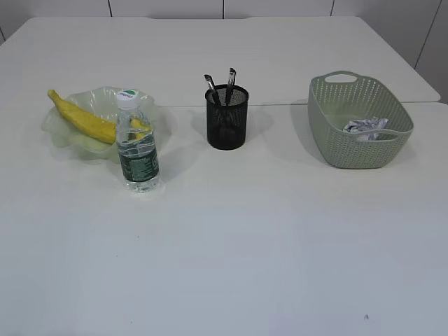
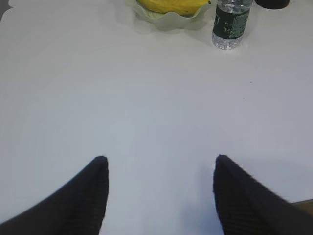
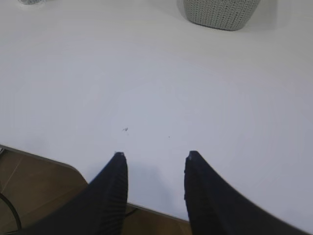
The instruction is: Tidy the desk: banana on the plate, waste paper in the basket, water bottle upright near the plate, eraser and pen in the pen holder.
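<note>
A banana (image 1: 84,117) lies on the green plate (image 1: 59,133), water bottle (image 1: 137,148) upright just beside it. Pens (image 1: 229,84) stand in the mesh holder (image 1: 227,119); crumpled paper (image 1: 367,128) sits in the basket (image 1: 329,136). Left hand (image 2: 160,164) wide, right hand (image 3: 155,157) narrower, both empty over bare surface (image 1: 266,238). A careless sweep could topple the bottle.

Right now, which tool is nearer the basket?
Right. The right tool faces the basket across bare table; the left tool faces the bottle and plate instead.
</note>
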Controlling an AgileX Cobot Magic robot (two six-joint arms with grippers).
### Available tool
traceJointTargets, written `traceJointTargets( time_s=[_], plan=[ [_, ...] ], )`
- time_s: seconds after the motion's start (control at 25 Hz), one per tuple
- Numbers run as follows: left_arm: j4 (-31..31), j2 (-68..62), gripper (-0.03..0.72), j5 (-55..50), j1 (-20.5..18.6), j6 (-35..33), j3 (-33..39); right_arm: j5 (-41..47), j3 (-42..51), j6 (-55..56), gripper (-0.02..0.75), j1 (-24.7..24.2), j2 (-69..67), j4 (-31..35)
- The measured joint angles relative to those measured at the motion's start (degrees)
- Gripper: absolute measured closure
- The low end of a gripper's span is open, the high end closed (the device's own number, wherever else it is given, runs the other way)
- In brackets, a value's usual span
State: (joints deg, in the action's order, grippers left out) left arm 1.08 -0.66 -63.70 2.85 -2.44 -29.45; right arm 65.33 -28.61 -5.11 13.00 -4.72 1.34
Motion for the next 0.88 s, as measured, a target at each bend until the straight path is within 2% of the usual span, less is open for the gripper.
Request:
traceJointTargets(
  time_s=[0.16,0.4,0.72,0.88],
  plan=[
    [-0.08,0.0,0.218,0.0,0.0,0.0,0.0,0.0,0.0,0.0,0.442,-1.32,0.23,0.0],
    [1.86,0.0,0.218,0.0,0.0,0.11,0.0,0.0,0.0,0.09,0.442,-7.57,3.49,0.11],
    [-1.08,0.0,0.215,0.0,0.0,1.33,0.0,0.0,0.0,0.09,0.442,-11.48,5.63,0.21],
    [-1.08,0.0,0.143,0.11,0.0,1.45,0.0,0.0,0.0,0.09,0.442,-13.29,5.63,0.21]
  ],
)
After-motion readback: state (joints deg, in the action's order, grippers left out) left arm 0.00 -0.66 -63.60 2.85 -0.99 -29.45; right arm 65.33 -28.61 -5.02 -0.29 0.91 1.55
